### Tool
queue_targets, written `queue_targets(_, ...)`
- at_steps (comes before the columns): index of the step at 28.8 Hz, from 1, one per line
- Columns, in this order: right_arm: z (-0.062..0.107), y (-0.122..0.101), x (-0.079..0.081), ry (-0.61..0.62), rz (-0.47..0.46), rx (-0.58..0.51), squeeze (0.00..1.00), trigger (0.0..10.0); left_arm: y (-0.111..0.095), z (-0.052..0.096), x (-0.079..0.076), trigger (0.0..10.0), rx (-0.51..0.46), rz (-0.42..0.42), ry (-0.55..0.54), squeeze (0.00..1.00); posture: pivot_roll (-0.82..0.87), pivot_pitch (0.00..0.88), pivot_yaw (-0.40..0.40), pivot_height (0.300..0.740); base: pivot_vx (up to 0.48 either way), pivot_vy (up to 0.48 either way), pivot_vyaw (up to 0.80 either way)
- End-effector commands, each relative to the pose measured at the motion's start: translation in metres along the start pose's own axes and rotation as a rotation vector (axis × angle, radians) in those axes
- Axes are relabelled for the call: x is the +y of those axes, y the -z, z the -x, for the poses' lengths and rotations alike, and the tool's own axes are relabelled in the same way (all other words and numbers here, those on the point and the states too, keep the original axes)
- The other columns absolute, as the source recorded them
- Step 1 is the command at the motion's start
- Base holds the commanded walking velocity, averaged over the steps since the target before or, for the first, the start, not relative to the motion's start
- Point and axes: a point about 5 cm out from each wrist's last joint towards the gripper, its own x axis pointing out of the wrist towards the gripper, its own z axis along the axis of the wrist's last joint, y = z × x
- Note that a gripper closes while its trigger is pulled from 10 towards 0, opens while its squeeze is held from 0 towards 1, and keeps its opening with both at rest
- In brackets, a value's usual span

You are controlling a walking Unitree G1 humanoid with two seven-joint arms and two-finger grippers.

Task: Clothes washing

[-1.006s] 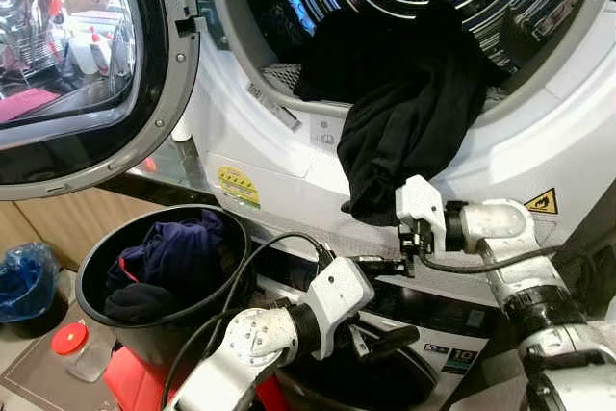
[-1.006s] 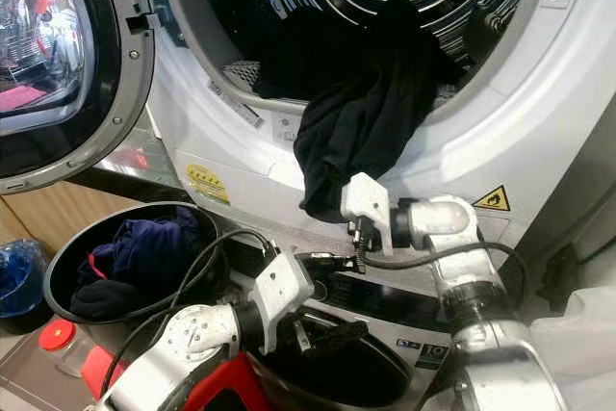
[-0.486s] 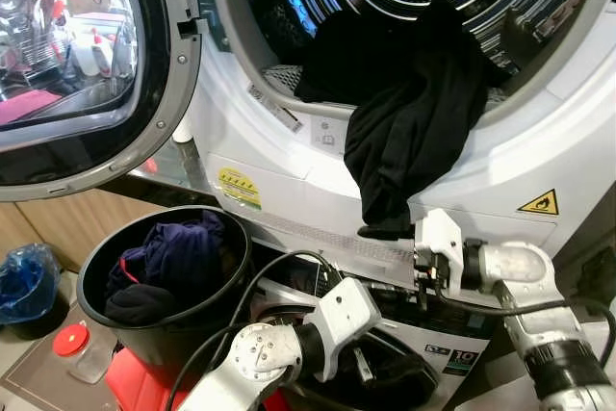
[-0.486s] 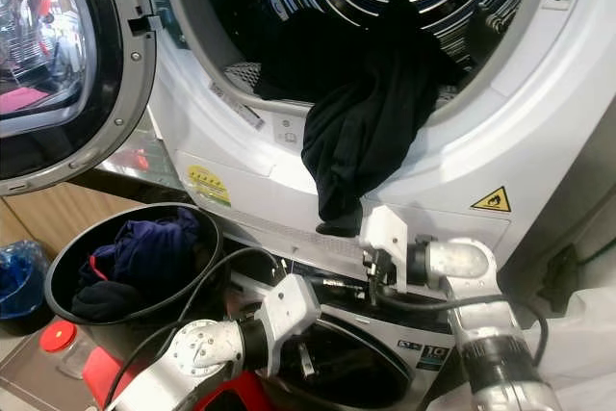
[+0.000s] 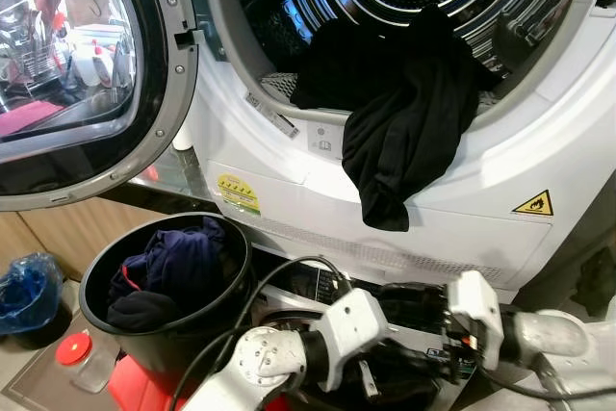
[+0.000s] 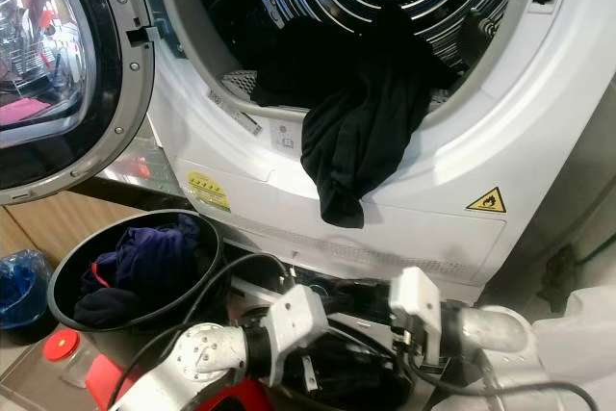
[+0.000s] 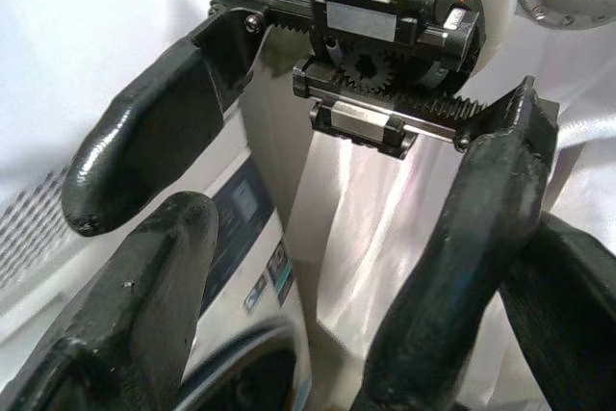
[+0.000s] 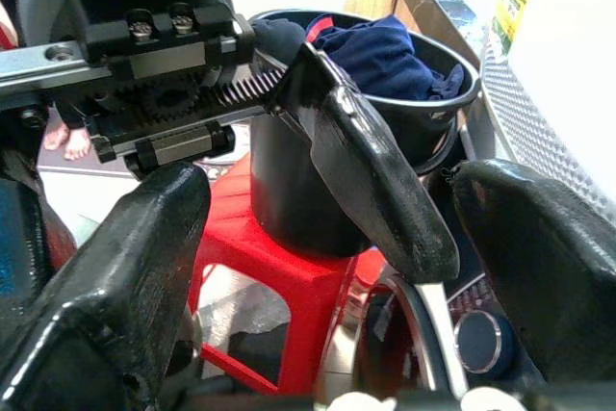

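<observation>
Both empty, spread grippers, left (image 5: 371, 387) and right (image 5: 438, 365), sat below the overhanging black garment (image 5: 404, 132); it could slide from the white drum rim (image 5: 500, 156).

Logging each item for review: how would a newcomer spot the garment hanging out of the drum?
Find the big white machine with its round door swung open. A black garment droops over the drum's lower rim, unlike the navy clothes bundled in the black bucket below.
</observation>
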Motion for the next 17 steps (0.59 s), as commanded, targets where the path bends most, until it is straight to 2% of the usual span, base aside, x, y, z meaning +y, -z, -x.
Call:
queue_targets(1,-0.005,0.025,0.034,-0.174,-0.108,0.066,0.00,10.0,-0.023,0.022,0.037,10.0,-0.096,-0.091,-0.217,0.00,-0.04,0.019,0.078,0.740,0.000,0.000,0.00)
queue_targets(3,-0.001,0.026,0.038,-0.169,-0.119,0.068,0.00,10.0,-0.018,0.024,0.036,10.0,-0.090,-0.074,-0.212,0.00,-0.04,0.018,0.079,0.740,0.000,0.000,0.00)
queue_targets(4,0.002,0.026,0.040,-0.144,-0.136,0.074,0.00,10.0,-0.006,0.029,0.038,10.0,-0.055,-0.078,-0.233,0.00,-0.05,0.020,0.082,0.740,0.000,0.000,0.00)
queue_targets(5,0.003,0.027,0.039,-0.125,-0.140,0.085,0.00,10.0,-0.004,0.033,0.040,10.0,-0.057,-0.106,-0.270,0.00,-0.05,0.020,0.083,0.740,0.000,0.000,0.00)
queue_targets(7,0.004,0.029,0.039,-0.106,-0.144,0.106,0.00,10.0,-0.014,0.042,0.047,10.0,-0.132,-0.226,-0.389,0.00,-0.06,0.020,0.085,0.740,0.000,0.000,0.00)
queue_targets(8,0.003,0.032,0.038,-0.088,-0.141,0.115,0.00,10.0,-0.030,0.047,0.050,10.0,-0.235,-0.222,-0.465,0.00,-0.06,0.025,0.084,0.740,0.000,0.000,0.00)
queue_targets(9,-0.001,0.040,0.027,0.026,-0.122,0.142,0.00,10.0,-0.064,0.061,0.054,10.0,-0.413,-0.185,-0.568,0.00,-0.06,0.025,0.083,0.740,0.000,0.000,0.00)
queue_targets(10,-0.003,0.042,0.024,0.061,-0.115,0.149,0.00,10.0,-0.073,0.065,0.054,10.0,-0.449,-0.203,-0.591,0.00,-0.06,0.025,0.083,0.740,0.000,0.000,0.00)
queue_targets(11,-0.006,0.047,0.009,0.213,-0.074,0.161,0.00,10.0,-0.080,0.072,0.054,10.0,-0.419,-0.285,-0.656,0.00,-0.06,0.026,0.088,0.740,0.000,0.000,0.00)
queue_targets(13,-0.008,0.052,-0.012,0.426,-0.081,0.181,0.00,10.0,-0.072,0.085,0.062,10.0,-0.362,-0.234,-0.825,0.00,-0.05,0.028,0.093,0.740,0.000,0.000,0.00)
queue_targets(14,-0.002,0.048,-0.035,0.677,-0.143,0.075,0.00,10.0,-0.032,0.116,0.066,10.0,-0.253,-0.124,-1.052,0.00,-0.05,0.032,0.095,0.740,0.000,0.000,0.00)
queue_targets(15,-0.002,0.048,-0.035,0.677,-0.143,0.075,0.00,10.0,-0.032,0.116,0.066,10.0,-0.253,-0.124,-1.052,0.00,-0.05,0.032,0.095,0.740,0.000,0.000,0.00)
queue_targets(16,0.002,0.043,-0.040,0.743,-0.164,-0.001,0.00,10.0,-0.012,0.136,0.064,10.0,-0.204,-0.098,-1.125,0.00,-0.05,0.036,0.095,0.740,0.000,0.000,0.00)
queue_targets(17,0.004,0.043,-0.041,0.765,-0.180,-0.023,0.00,10.0,-0.003,0.145,0.061,10.0,-0.191,-0.063,-1.151,0.00,-0.05,0.037,0.094,0.740,0.000,0.000,0.00)
